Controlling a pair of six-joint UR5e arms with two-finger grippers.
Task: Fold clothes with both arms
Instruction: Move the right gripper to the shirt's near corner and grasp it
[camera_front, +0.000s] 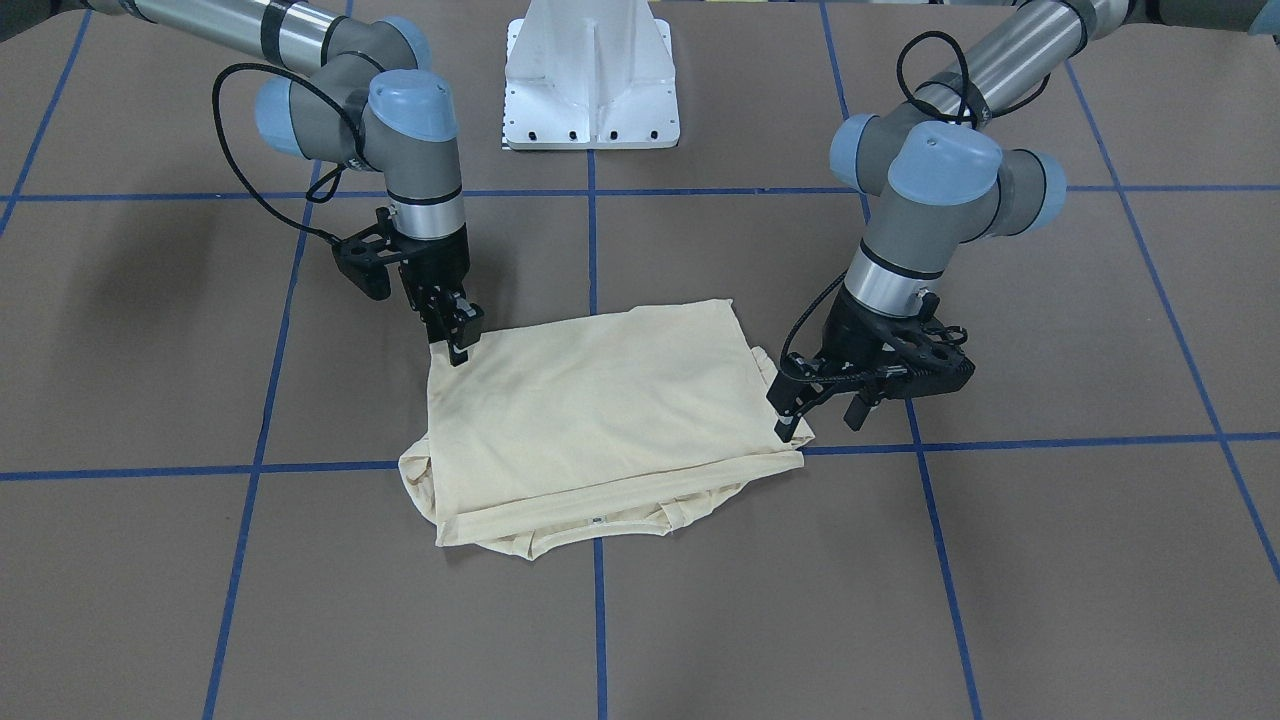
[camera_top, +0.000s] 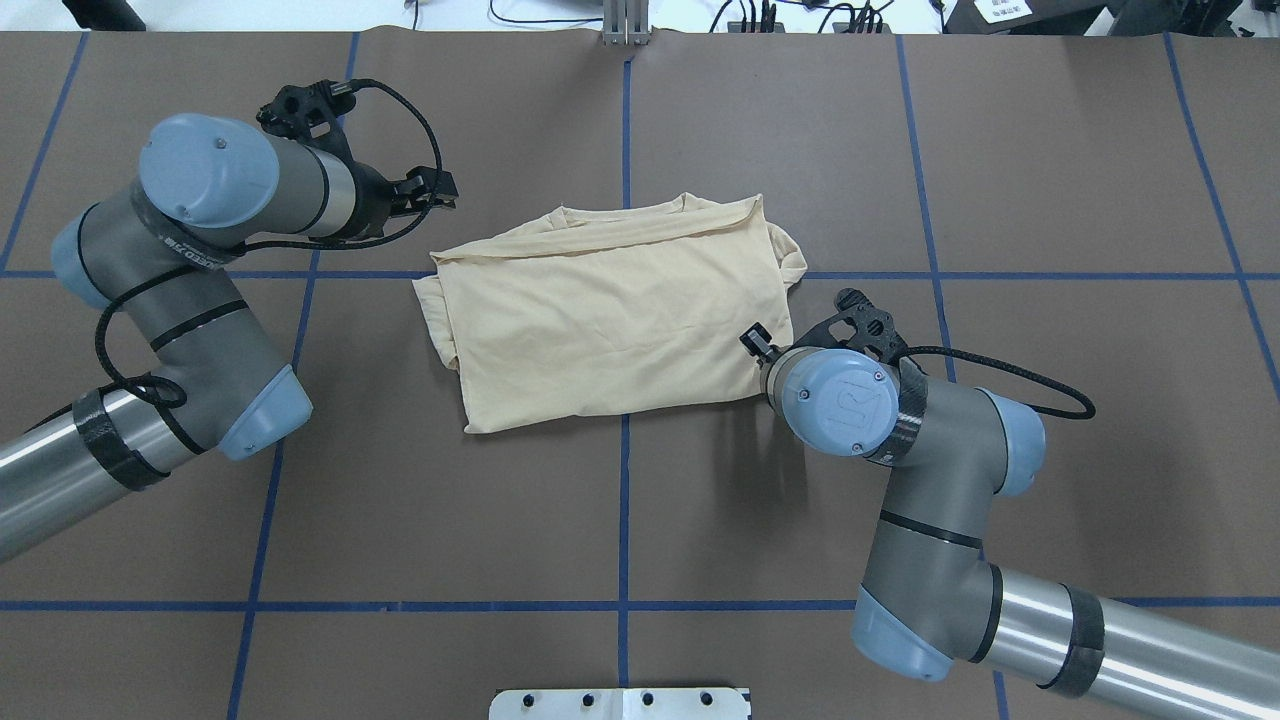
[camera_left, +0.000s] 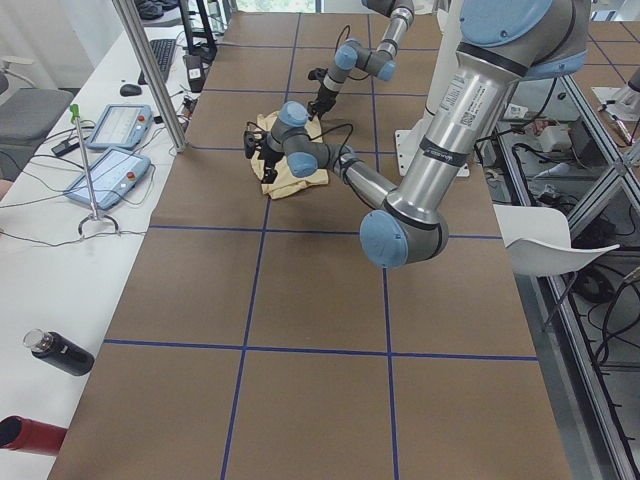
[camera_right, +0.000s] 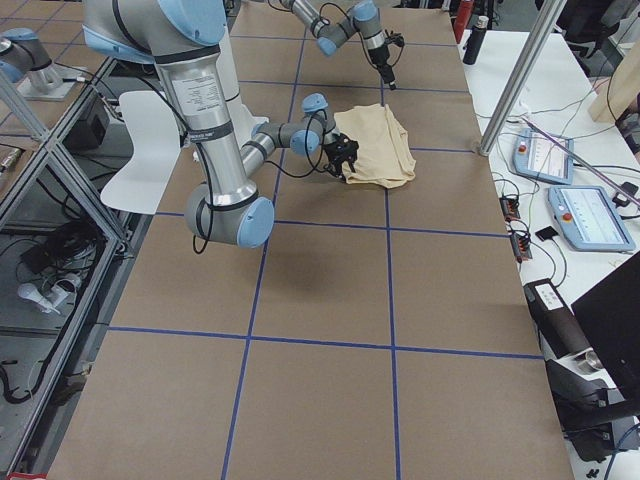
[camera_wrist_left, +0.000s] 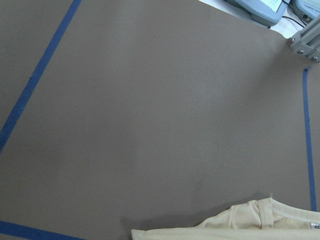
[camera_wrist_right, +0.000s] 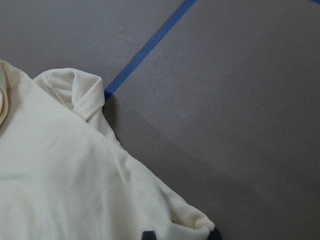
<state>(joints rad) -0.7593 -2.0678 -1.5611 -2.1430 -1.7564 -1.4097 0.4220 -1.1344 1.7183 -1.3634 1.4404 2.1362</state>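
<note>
front-facing, shirt: the shirt (camera_front: 600, 420) lies folded into a rough rectangle on the brown table (camera_front: 1000, 580), over a crossing of blue tape (camera_front: 940, 560); loose folds stick out under its edge away from the robot.
front-facing, tag: a small white tag (camera_front: 597, 521) shows on that edge.
front-facing, right gripper: the right gripper (camera_front: 458, 350) points down, its tips closing on the shirt's corner nearest the pedestal (camera_front: 592, 80).
front-facing, left gripper: the left gripper (camera_front: 820, 420) is tilted, fingers spread, one tip over the opposite side corner; I cannot tell whether it touches.
overhead, shirt: central on the table, collar on the far edge.
overhead, left gripper: it shows apart from the cloth (camera_top: 432, 192).
overhead, right gripper: mostly hidden under its own wrist, at the near right corner (camera_top: 752, 340).
left side: the shirt is between the two arms; tool state unreadable.
right side: the same, shirt (camera_right: 375, 150) beside the near arm's wrist.
left wrist: bare table, with the shirt's collar edge at the bottom (camera_wrist_left: 240, 225); no fingers in view.
right wrist: shirt corner bunched between two dark fingertips (camera_wrist_right: 148, 234) at the bottom edge.
</note>
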